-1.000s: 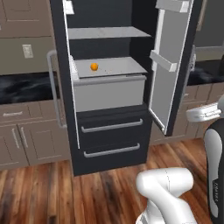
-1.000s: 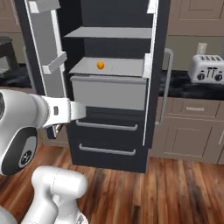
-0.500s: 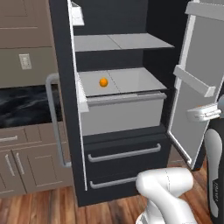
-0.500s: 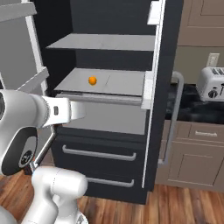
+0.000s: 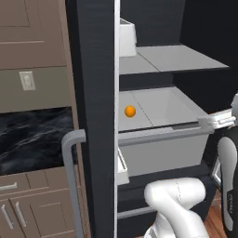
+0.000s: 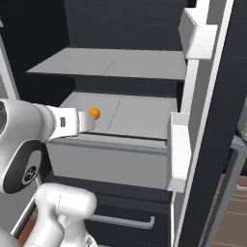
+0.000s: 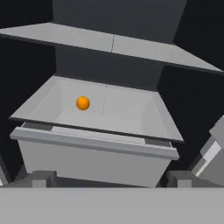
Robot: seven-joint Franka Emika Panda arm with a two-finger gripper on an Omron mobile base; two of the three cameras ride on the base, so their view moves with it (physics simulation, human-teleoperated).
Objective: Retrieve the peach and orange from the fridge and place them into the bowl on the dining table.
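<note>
The fridge (image 5: 97,116) stands with both doors swung wide, and everything that matters here sits inside it: a grey-white bin (image 7: 94,151) low in the compartment, a flat shelf (image 7: 113,43) above the bin, and the orange (image 7: 82,103) resting on the lower shelf, towards its back and left of its middle seam. The jaws (image 7: 107,177) stand fully apart in front of the bin, holding nothing, well short of the fruit. The main risk, as I judge it, is the reach: the orange lies on the lower shelf, above the bin's raised front lip and under the upper shelf, so an approach that is too low would strike the lip and one too high would foul the upper shelf. A smooth ball on a smooth shelf could also roll off towards the back wall if one finger touches it before the other. The peach is a second worry, since no red-mottled fruit is visible on either shelf, so it may lie somewhere hidden. The views differ usefully. The hand view looks straight at the lower shelf and gives the clearest line to the orange. The left base view adds the fridge's left door edge-on with its grey handle (image 5: 72,181), the brown cabinets (image 5: 28,37) and a dark marble worktop (image 5: 35,135) beside the fridge. The right base view shows the white door bins (image 6: 179,149) on the right door and the forearm crossing just in front of the fruit.
</note>
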